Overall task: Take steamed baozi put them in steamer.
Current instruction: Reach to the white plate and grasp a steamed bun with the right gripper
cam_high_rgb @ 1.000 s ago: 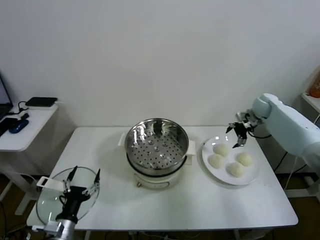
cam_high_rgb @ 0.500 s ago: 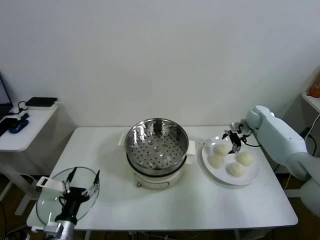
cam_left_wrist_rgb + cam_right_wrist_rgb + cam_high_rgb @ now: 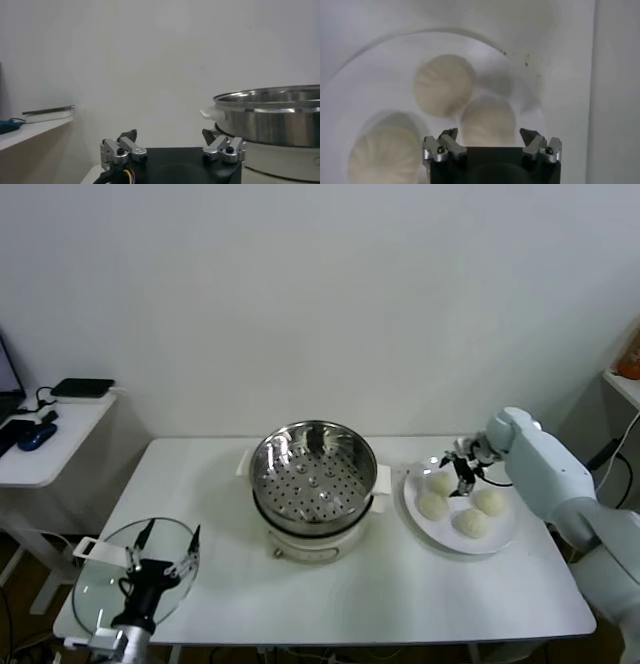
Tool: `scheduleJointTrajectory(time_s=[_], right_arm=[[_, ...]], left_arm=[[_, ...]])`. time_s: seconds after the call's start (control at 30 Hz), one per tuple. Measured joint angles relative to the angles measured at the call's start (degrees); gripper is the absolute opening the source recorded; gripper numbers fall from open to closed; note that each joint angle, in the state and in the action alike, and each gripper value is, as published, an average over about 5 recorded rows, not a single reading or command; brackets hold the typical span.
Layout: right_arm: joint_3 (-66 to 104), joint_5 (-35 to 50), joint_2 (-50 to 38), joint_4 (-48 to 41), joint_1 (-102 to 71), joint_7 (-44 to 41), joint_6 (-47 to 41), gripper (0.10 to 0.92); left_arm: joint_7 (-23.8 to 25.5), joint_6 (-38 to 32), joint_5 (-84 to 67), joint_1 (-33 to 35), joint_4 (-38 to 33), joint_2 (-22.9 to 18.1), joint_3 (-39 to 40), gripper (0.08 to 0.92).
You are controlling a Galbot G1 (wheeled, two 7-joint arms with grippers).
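Note:
Four cream-white baozi lie on a white plate [image 3: 412,492] right of the steamer [image 3: 313,474], a shiny perforated steel basket on a cream pot base. My right gripper [image 3: 460,469] is open and hangs low over the back-left baozi [image 3: 441,483]. In the right wrist view the gripper [image 3: 489,134] has a baozi [image 3: 487,120] centred between its spread fingers, with two more [image 3: 444,85] [image 3: 382,152] beside it. The other baozi [image 3: 432,506] [image 3: 489,501] [image 3: 470,523] lie untouched. The steamer basket holds nothing. My left gripper [image 3: 160,552] is open and idle at the front left.
A round clear glass lid [image 3: 95,584] lies under the left gripper at the table's front-left corner. The steamer also shows in the left wrist view [image 3: 280,115]. A small side table [image 3: 50,439] with a black box and a mouse stands further left.
My right gripper has moved left and down from the plate's back edge to just over the back-left baozi. The left arm has not moved.

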Motion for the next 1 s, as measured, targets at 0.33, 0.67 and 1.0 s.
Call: scheduleJointTrajectory(time_s=[0.33,0.67,1.0], right_arm=[[3.28,-3.41,1.30,-1.98,-0.39,0.11,0.08,0.823],[5.40,-5.31,1.94,-3.18,-0.60,0.28,-0.18,0.763],[6.28,-5.93,2.06,-3.47,-0.67,0.35,-0.27,0.688]], left_arm=[[-0.01,-0.08,-0.12,0.19,0.00,-0.04,-0.08,0.823],[-0.05,-0.22,-0.13,0.33,0.05,-0.13,-0.21,0.823],[-0.09,-0.32,-0.13,0.30,0.23,-0.21,-0.21,0.823]])
